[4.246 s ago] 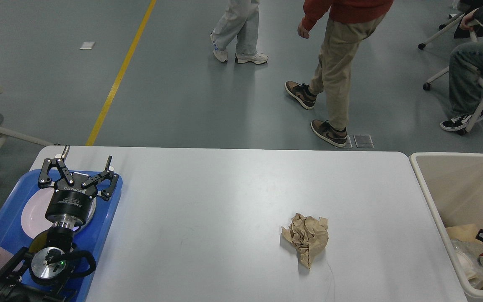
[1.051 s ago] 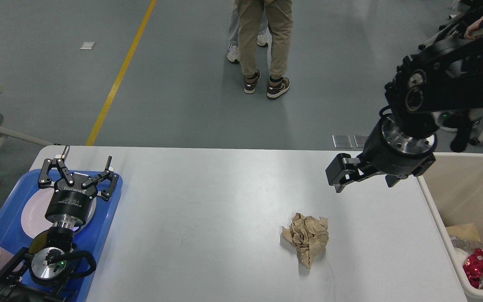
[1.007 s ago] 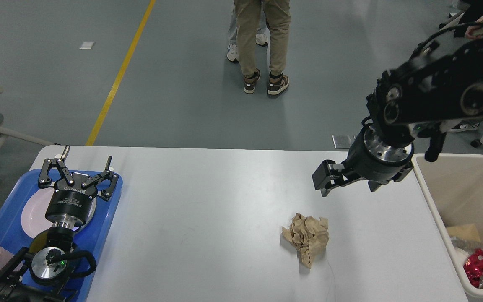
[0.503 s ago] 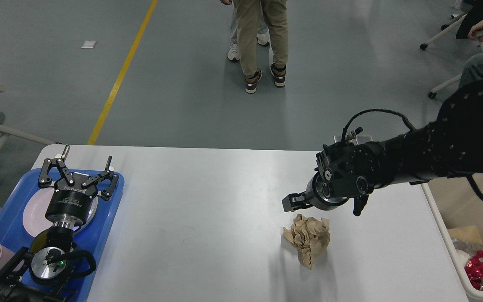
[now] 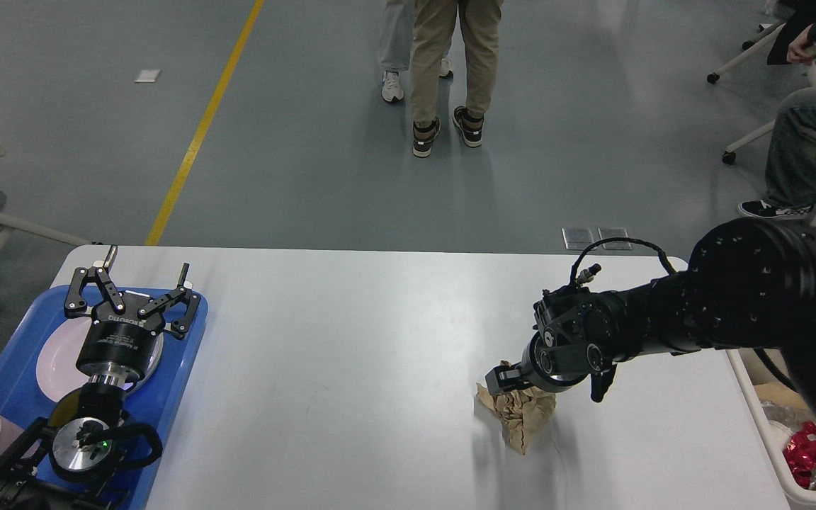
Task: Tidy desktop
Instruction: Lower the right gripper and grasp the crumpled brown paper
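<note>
Remaining on the white bench: one crumpled brown paper wad, right of centre. Right gripper sits on its top; finger state cannot be told. Left gripper hangs over the blue tray, fingers apart.

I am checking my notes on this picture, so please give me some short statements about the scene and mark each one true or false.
1. The crumpled brown paper lies on the desktop. True.
2. The right end effector is down at the paper. True.
3. The left end effector holds a cup. False: its fingers are spread and hold nothing, above the blue tray.
4. The pink plate lies on the desktop. False: it lies in the blue tray.
5. The cream bin stands at the left side of the desktop. False: it stands at the right side.
</note>
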Motion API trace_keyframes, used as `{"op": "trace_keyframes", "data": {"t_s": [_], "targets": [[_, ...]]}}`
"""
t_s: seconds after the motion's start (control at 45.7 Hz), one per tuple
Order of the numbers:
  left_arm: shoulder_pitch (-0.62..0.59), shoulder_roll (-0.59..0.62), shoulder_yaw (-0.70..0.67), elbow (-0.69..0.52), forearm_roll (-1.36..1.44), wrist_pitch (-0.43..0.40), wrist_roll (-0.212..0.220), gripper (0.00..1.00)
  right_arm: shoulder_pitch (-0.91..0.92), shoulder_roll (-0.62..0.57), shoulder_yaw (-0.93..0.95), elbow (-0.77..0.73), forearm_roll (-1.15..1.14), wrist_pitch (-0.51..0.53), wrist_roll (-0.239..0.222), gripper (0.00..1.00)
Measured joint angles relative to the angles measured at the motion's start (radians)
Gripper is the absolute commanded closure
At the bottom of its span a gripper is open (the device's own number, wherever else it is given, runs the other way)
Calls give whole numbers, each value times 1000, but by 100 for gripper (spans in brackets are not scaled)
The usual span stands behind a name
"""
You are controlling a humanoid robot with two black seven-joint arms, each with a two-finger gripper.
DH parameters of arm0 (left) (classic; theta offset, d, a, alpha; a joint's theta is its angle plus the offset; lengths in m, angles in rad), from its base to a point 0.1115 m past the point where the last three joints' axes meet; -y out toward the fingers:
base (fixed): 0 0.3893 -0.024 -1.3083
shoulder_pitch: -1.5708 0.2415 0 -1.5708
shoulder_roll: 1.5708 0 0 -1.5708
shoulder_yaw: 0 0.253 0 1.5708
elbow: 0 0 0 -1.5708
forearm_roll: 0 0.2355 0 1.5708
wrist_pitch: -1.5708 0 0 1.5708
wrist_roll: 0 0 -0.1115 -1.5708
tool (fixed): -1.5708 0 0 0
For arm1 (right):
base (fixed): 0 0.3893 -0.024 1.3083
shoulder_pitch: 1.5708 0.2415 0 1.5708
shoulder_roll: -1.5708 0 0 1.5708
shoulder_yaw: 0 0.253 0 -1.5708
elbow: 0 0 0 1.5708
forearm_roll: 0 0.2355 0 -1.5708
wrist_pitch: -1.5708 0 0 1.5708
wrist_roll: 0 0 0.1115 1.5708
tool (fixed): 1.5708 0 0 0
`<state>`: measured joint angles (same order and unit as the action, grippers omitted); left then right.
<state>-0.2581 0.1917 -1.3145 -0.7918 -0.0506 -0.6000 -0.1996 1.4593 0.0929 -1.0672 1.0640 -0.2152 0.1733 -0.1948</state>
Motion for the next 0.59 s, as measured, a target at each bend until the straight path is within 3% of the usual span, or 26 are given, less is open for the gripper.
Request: {"op": "trace_keyframes", "data": {"t_s": [0.306,0.35,0.416,0.547,0.591], "targets": [[0,0,0,0,0,0,-1,4,-51,5,12,-17,3,-24,-1,0],[0,0,0,0,0,0,-1,4,-59,5,12,-22,3,-34,-2,7],[0,0,0,0,0,0,-1,4,-72,5,12,-27,3,-50,-2,25],[0,0,0,0,0,0,-1,4,-84,3,13,-30,6,-66,-2,30],[0,0,0,0,0,0,-1,4,-86,3,14,-30,6,-67,-2,37]]}}
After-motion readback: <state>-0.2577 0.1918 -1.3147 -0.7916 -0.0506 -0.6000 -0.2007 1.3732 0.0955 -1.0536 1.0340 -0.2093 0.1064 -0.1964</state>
